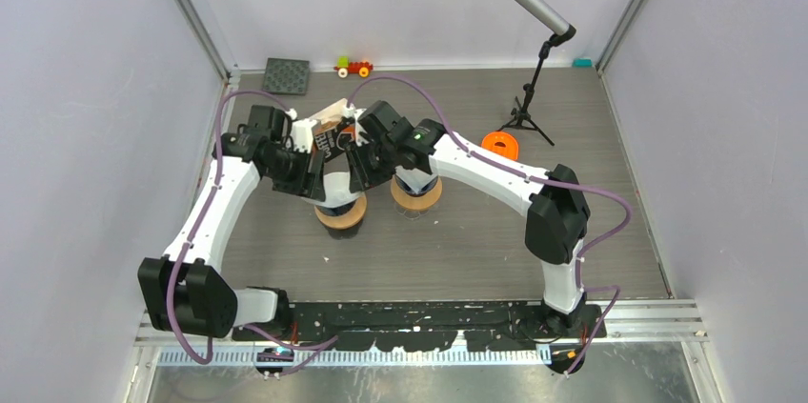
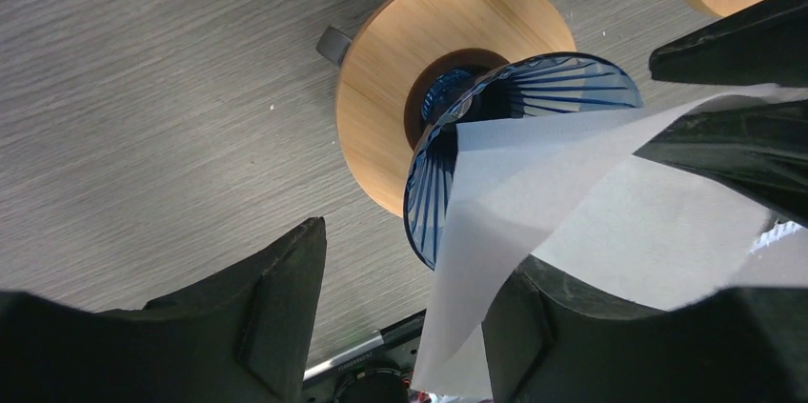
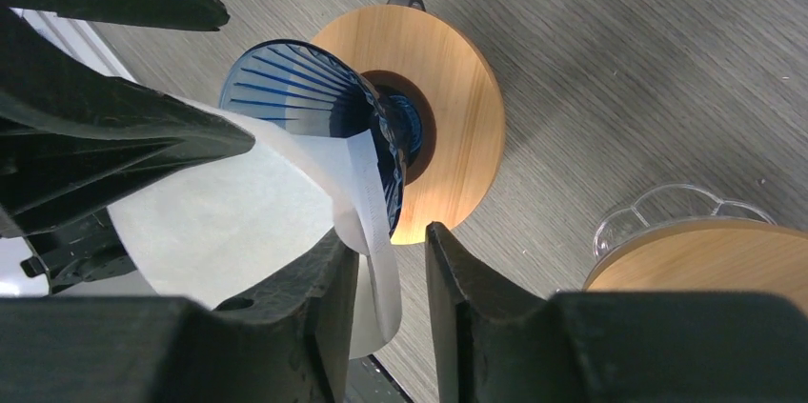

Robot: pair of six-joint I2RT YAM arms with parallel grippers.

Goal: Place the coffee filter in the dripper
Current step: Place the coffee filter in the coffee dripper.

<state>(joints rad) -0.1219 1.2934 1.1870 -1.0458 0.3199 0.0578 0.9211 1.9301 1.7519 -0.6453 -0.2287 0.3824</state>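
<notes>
With your left pincer [image 2: 414, 265] and right pincer [image 3: 391, 243] both apart, ease the coffee filter [image 2: 581, 208] squarely into the blue dripper [image 2: 548, 89], mid-frame.

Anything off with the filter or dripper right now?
Yes: the coffee filter isn't seated. It drapes over the rim of the blue dripper, mostly outside the cone, with one flap hanging between the parted fingers of the right claw.
</notes>
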